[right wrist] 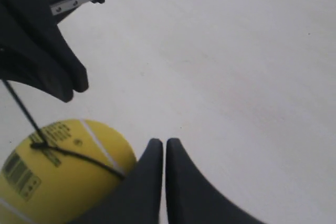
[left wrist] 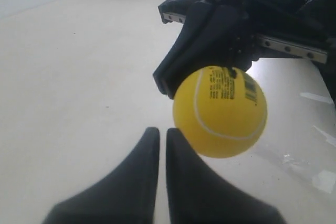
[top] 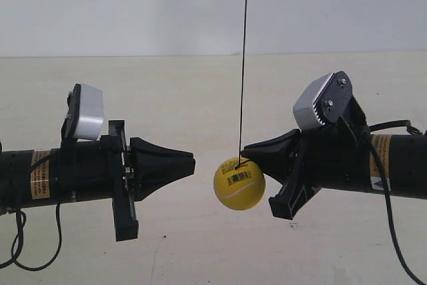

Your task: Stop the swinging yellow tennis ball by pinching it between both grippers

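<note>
The yellow tennis ball (top: pixel 239 184) hangs on its thin dark string (top: pixel 243 65) out in the open air above the pale surface (top: pixel 200 91), right between the two arms. The right gripper (top: pixel 245 150), which is the arm at the exterior view's right, has its pointed tip against the ball's upper side, beside the knot. Its own wrist camera shows the ball tucked against the outside of one finger (right wrist: pixel 142 177). Those fingers are pressed together with only a hairline slit between them, and nothing is held in them.

Across the way, the left gripper (top: pixel 192 163) points straight at the ball. There is a clear gap between its tip and the yellow skin, so it is near but not touching. Its fingers are clenched together too, gripping nothing. The ball sits a shade lower than both tips, with its black barcode print turned toward us. A grey-white camera block (top: pixel 88 113) sits on top of the left arm.
</note>
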Controlling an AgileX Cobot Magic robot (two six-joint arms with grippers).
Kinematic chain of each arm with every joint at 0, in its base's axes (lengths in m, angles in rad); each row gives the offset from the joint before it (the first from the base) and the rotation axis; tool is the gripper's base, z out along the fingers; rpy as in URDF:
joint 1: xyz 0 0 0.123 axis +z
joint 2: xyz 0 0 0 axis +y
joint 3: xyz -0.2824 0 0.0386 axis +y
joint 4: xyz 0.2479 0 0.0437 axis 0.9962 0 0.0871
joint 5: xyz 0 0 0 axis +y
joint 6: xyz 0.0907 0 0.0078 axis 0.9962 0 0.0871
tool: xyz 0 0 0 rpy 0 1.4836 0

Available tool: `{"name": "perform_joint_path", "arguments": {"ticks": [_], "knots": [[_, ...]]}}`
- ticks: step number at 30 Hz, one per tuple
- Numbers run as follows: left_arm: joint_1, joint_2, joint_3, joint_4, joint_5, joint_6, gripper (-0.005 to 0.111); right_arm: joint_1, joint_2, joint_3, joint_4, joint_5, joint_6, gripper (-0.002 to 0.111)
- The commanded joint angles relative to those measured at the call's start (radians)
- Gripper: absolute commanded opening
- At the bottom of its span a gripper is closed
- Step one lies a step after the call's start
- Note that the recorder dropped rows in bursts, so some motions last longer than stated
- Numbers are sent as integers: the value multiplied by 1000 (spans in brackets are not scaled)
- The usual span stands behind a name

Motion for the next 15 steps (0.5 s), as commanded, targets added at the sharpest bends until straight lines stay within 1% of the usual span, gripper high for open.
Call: {"name": "perform_joint_path", "arguments": {"ticks": [1, 15], "knots": [[-1, -2, 3, 8, -14, -11, 5, 0, -4, -5, 42, 79, 6, 0], [-1, -2, 3, -4, -12, -9, 5, 0, -4, -5, -18, -20, 61, 0]]}}
